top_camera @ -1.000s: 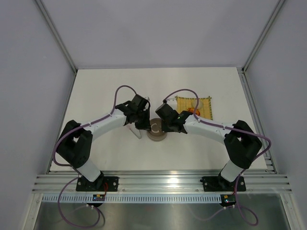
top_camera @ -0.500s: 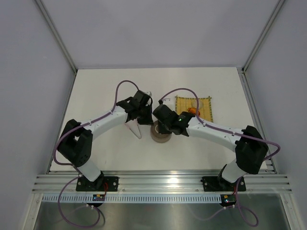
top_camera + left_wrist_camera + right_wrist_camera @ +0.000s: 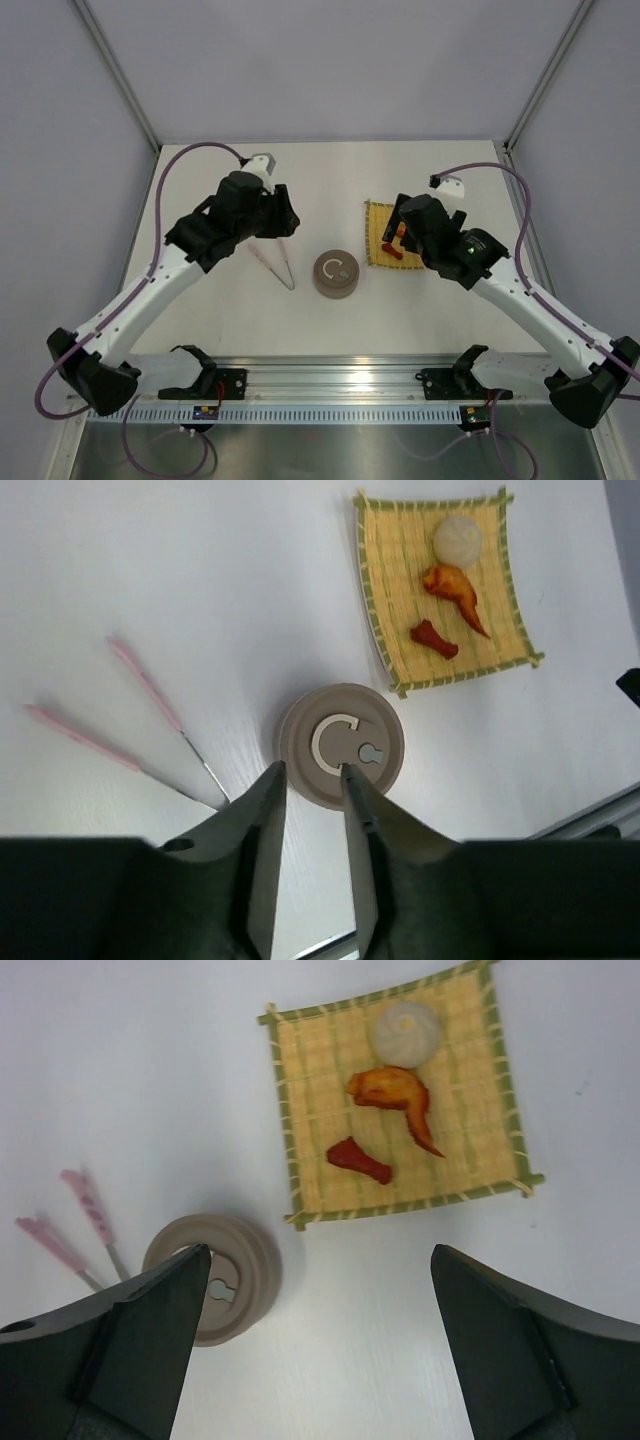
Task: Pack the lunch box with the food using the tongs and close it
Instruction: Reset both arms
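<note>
The lunch box (image 3: 336,274) sits mid-table with its grey-brown ring-handled lid on top; it also shows as the lunch box (image 3: 341,745) and the lunch box (image 3: 235,1270). The pink-tipped tongs (image 3: 278,265) lie flat just to its left, and appear as the tongs (image 3: 150,691) and the tongs (image 3: 88,1208). On the yellow mat (image 3: 470,1150) rest the food pieces: a cream ball (image 3: 405,1032), an orange piece (image 3: 395,1090) and a red piece (image 3: 357,1160). My left gripper (image 3: 311,768) hovers high over the tongs' far end, narrowly open and empty. My right gripper (image 3: 320,1250) hangs wide open above the mat.
The mat (image 3: 385,215) is partly hidden under my right gripper (image 3: 400,235). My left gripper (image 3: 282,225) is raised above the tongs' far side. Grey walls enclose the white table on three sides, and an aluminium rail (image 3: 330,380) runs along the near edge.
Both arms have lifted and drawn apart from the lunch box, left going back-left, right going right over the mat. Both grippers have opened. The lid stays on the box.
</note>
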You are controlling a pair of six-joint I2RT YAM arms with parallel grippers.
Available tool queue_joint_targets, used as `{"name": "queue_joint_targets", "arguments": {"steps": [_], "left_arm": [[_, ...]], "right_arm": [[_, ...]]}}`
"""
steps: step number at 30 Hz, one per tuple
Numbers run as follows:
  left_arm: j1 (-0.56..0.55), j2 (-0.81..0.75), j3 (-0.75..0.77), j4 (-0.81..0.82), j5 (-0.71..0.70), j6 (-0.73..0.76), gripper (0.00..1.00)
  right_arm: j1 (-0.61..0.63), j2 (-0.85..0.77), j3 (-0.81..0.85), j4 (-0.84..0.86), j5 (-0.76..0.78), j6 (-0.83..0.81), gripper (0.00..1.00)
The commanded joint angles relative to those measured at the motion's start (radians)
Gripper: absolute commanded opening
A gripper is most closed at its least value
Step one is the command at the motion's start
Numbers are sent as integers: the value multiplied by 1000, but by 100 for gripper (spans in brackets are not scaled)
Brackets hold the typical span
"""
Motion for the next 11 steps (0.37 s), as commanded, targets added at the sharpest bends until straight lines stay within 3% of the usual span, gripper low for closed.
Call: {"name": "queue_joint_targets", "arguments": {"steps": [1,3,5,11], "left_arm": [[18,-133,-15,-32,-138,78,59],[36,-167,-14,-62,-156,102,81],[50,-199,-9,-82,-167,113,97],[61,-226,0,-127,-185,113,99]], "right_arm": [[-6,-49,-27,-165,168,89,99],[-6,-83,-49,-194,171,120,99],[-6,-101,-69,-215,171,138,99],[-6,-137,-95,-261,182,200,99]]}}
